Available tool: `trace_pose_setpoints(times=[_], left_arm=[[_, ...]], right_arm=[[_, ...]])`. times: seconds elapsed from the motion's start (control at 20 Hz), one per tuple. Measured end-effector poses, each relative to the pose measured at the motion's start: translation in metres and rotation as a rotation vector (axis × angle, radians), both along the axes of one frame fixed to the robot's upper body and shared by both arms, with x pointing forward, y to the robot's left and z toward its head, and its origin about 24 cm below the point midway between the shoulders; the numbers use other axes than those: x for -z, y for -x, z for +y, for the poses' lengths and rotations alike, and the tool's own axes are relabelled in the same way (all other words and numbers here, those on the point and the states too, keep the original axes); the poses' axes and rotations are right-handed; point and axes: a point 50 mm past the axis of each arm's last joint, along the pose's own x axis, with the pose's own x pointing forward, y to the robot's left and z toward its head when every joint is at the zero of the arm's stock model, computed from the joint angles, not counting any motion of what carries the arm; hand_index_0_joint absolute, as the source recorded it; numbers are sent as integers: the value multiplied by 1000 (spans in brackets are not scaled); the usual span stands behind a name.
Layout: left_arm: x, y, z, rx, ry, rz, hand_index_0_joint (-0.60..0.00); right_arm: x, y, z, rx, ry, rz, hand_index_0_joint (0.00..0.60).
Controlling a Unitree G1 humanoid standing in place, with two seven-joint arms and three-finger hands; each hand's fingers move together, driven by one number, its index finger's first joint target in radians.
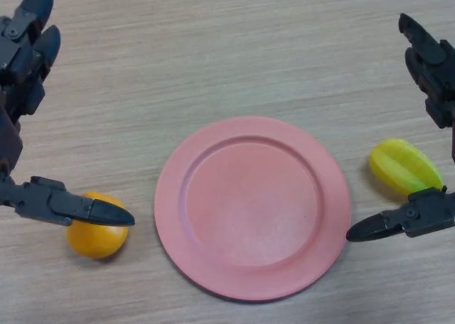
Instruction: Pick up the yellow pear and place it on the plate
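Observation:
A pink round plate point(252, 267) lies flat in the middle of the wooden table. Left of it sits a rounded orange-yellow fruit point(94, 239); the thumb of my left hand point(25, 54) reaches across its top, while the fingers stay straight and far above it. To the right of the plate lies a yellow ridged fruit point(404, 166). My right hand point(430, 72) is open around that spot, with its thumb just below the fruit and its fingers above. Neither hand holds anything.
The light wooden table point(234, 47) stretches beyond the plate toward the far side. No other objects show.

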Motion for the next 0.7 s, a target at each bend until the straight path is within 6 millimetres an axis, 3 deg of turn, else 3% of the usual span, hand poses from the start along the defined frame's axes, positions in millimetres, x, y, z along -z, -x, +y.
trace_pose_setpoints(times=[0.45,0.7], left_arm=[[6,1,-1,50,78,58,0],[26,7,34,-46,41,128,0]], right_arm=[[1,0,-1,5,0,3,0],[6,-7,-3,9,-8,33,0]])
